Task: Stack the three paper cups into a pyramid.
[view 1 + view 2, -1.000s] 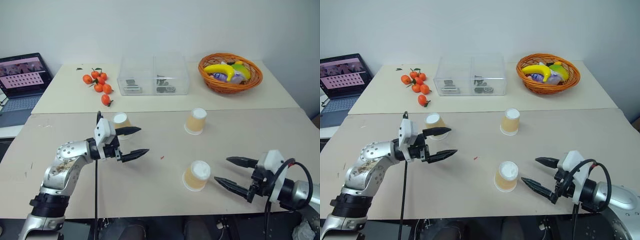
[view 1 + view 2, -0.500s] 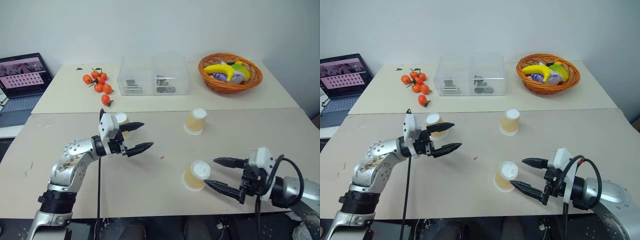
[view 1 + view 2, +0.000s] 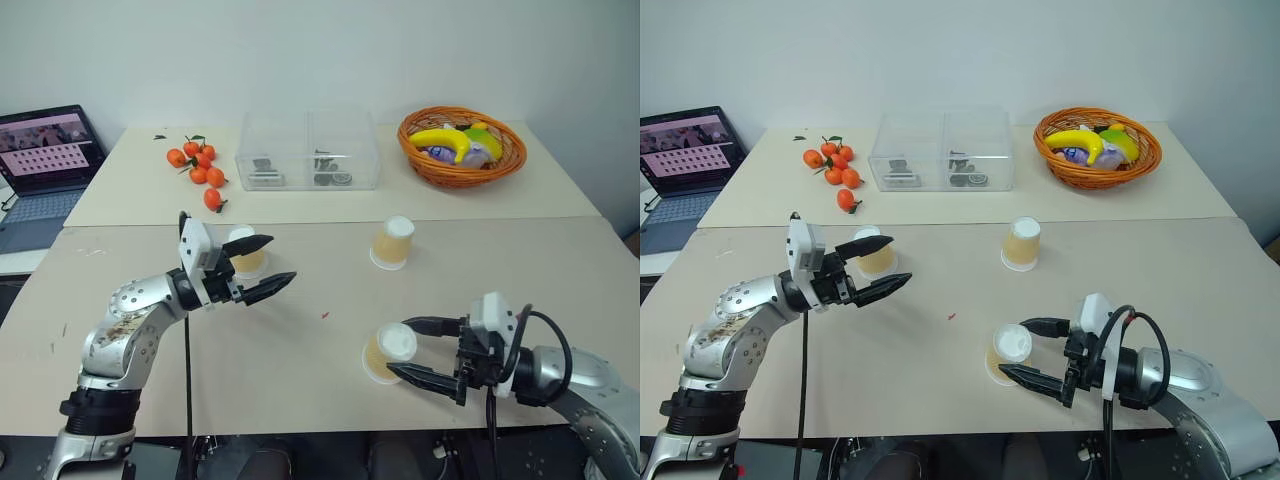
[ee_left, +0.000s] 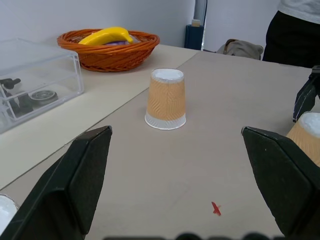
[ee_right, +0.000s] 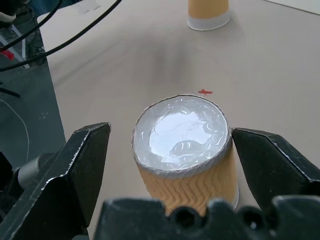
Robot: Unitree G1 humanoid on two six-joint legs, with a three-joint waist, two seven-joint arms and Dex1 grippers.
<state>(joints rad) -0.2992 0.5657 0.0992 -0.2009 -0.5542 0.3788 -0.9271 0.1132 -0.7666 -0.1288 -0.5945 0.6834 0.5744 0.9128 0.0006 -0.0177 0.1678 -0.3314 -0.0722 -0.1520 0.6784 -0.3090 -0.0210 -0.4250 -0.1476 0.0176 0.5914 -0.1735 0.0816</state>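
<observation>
Three paper cups upside down on the counter (image 3: 300, 370), nearest cup (image 3: 388, 352) at five o'clock between the wide-open right pincer (image 3: 408, 349), untouched, second cup (image 3: 393, 243) at one o'clock, third cup (image 3: 246, 252) at ten o'clock behind the open, empty left pincer (image 3: 266, 265)

My right gripper (image 3: 412, 350) has moved leftward toward the nearest cup (image 3: 388, 353). 1 second ago its 2 fingers stood apart from that cup, to its right. Now they flank it, 1 finger on each side, spread wide. My left gripper (image 3: 265, 264) has shifted back toward the left cup (image 3: 246, 252); that cup now sits beside its open fingers.
</observation>
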